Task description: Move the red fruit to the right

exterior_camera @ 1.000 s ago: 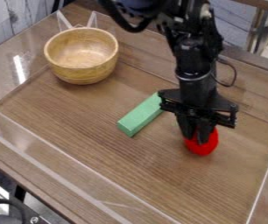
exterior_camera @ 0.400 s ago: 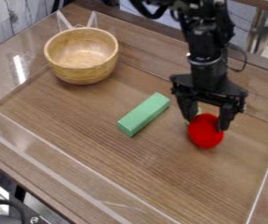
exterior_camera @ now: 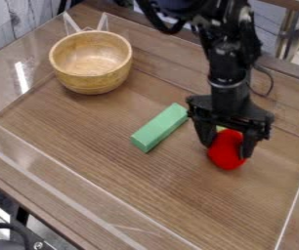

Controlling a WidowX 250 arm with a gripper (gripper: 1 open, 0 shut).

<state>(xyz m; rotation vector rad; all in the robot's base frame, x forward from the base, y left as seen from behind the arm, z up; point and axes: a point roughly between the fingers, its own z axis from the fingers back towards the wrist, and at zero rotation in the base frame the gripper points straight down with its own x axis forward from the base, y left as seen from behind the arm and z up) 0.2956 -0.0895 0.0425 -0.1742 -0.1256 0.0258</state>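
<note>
The red fruit (exterior_camera: 227, 155), small, glossy and rounded, lies on the wooden table (exterior_camera: 100, 171) towards the right side. My gripper (exterior_camera: 230, 145) points down right over it, open. One dark finger (exterior_camera: 203, 134) stands to the fruit's left and the other to its right, and they do not pinch it. The gripper body hides the top of the fruit.
A green rectangular block (exterior_camera: 160, 128) lies slantwise just left of the fruit. A wooden bowl (exterior_camera: 91, 61) stands at the back left. Low clear walls (exterior_camera: 293, 210) border the table's front and right edges.
A second ago the gripper was shut on the red fruit. Its jaws have since spread and let go of the fruit, which now rests on the table between the fingers.
</note>
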